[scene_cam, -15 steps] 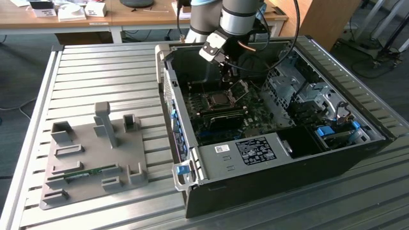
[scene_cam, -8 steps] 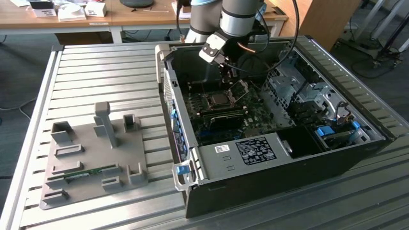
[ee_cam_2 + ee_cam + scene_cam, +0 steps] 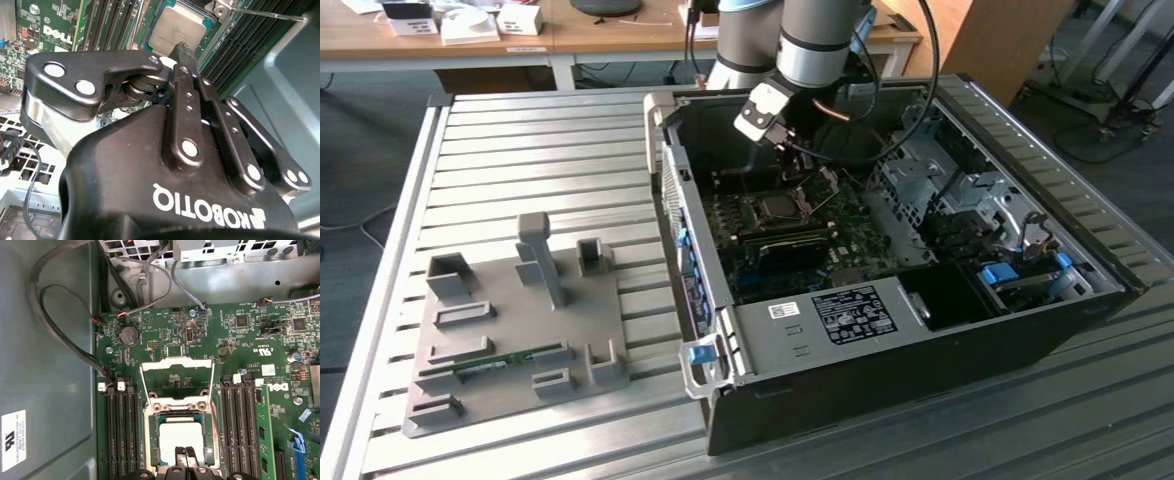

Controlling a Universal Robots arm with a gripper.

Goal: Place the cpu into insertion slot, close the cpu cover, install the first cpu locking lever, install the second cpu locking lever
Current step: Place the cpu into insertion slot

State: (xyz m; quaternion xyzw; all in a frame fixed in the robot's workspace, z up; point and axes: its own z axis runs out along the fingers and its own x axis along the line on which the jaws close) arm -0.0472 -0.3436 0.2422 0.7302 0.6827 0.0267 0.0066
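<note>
Inside the black computer case (image 3: 921, 375): dark fingers (image 3: 179, 459) pressed together, tips just over the greyish-gold square cpu (image 3: 181, 437).
Tip: I'd push softly, keeping it flat.

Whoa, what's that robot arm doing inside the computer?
The robot arm reaches into the open computer case. Its end effector, fingers shut, is right over the cpu, which lies flat in the insertion slot on the green motherboard. The cpu cover is flipped up, not closed yet.
</note>
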